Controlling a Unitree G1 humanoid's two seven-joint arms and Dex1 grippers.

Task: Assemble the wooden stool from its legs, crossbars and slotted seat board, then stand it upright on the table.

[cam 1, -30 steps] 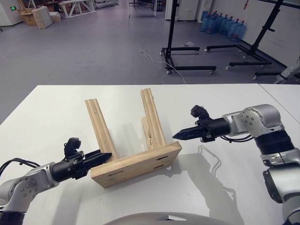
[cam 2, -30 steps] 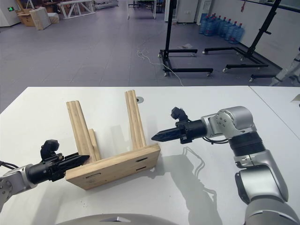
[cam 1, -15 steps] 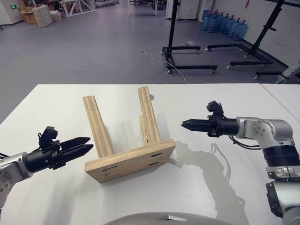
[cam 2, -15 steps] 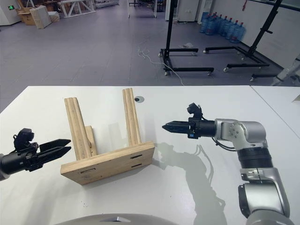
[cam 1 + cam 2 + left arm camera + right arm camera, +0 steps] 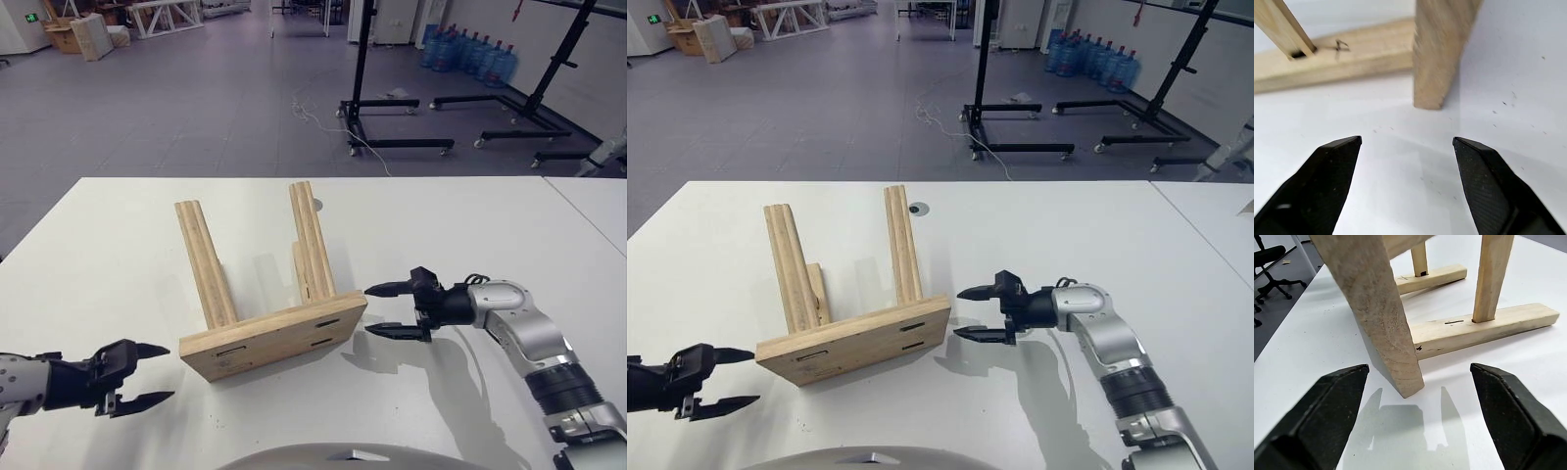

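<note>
A white worktop (image 5: 88, 245) fills the foreground, with a small round hole (image 5: 913, 208) near the middle of its far edge. A second white table (image 5: 602, 196) butts against its right edge, a thin seam between them. Beyond lies a wide hall with a smooth grey floor (image 5: 196, 108) under even light. 2 black metal stands (image 5: 363, 59) on wheels sit past the far edge, with a pale cable (image 5: 318, 119) trailing on the floor beside them. Blue water bottles (image 5: 470, 51) are clustered at the far right. Boxes (image 5: 90, 34) sit at the far left. A black office chair (image 5: 1273, 262) stands on the floor off one side of the worktop.
</note>
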